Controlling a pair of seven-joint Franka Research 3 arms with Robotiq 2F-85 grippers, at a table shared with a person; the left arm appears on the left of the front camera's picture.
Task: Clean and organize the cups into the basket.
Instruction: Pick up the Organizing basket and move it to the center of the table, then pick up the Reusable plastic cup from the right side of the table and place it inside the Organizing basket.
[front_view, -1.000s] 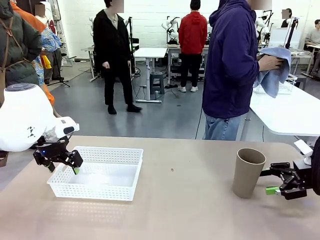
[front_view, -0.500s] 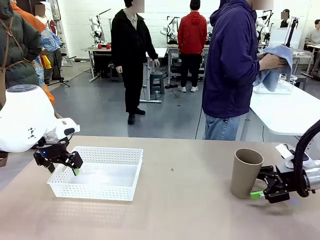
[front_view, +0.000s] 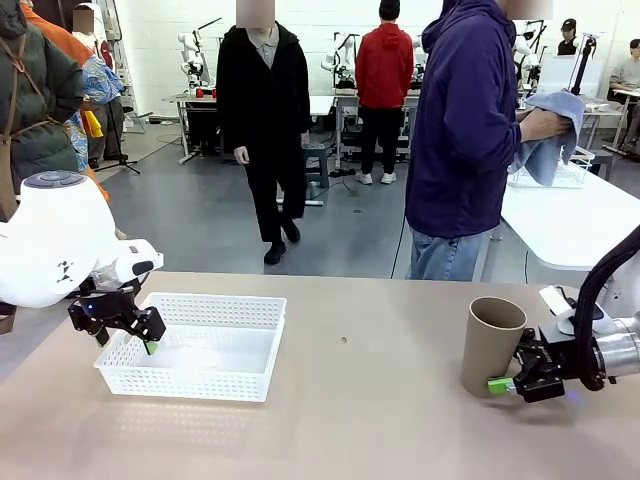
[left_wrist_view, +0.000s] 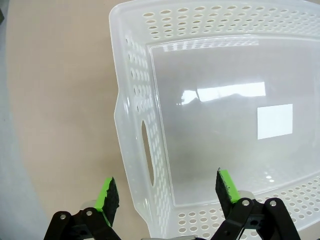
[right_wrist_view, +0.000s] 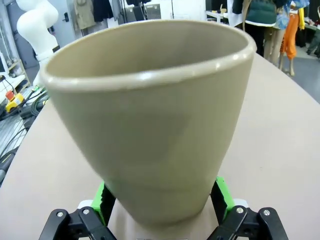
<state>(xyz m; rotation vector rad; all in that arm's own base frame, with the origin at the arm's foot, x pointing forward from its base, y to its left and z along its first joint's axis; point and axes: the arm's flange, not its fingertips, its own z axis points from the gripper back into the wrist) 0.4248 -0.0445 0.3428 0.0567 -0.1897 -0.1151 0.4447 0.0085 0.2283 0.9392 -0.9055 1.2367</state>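
Note:
A beige-tan cup (front_view: 493, 345) stands upright on the tan table at the right. My right gripper (front_view: 510, 372) is open at its base, one green pad on each side of the cup (right_wrist_view: 150, 115) in the right wrist view, where the right gripper (right_wrist_view: 161, 192) straddles the narrow foot. The white perforated basket (front_view: 190, 382) sits at the left with nothing in it. My left gripper (front_view: 125, 342) hangs open over its left end; in the left wrist view the left gripper (left_wrist_view: 166, 186) spans the basket's (left_wrist_view: 135, 100) handle wall.
A person in a dark blue hoodie (front_view: 460, 130) stands at the far edge, hands wrapped in a blue cloth (front_view: 548, 140). A white table (front_view: 580, 225) lies behind at the right. The tabletop (front_view: 350, 400) between basket and cup is bare.
My right gripper has slid left along the table until its open fingers flank the cup's base. The left arm has barely moved.

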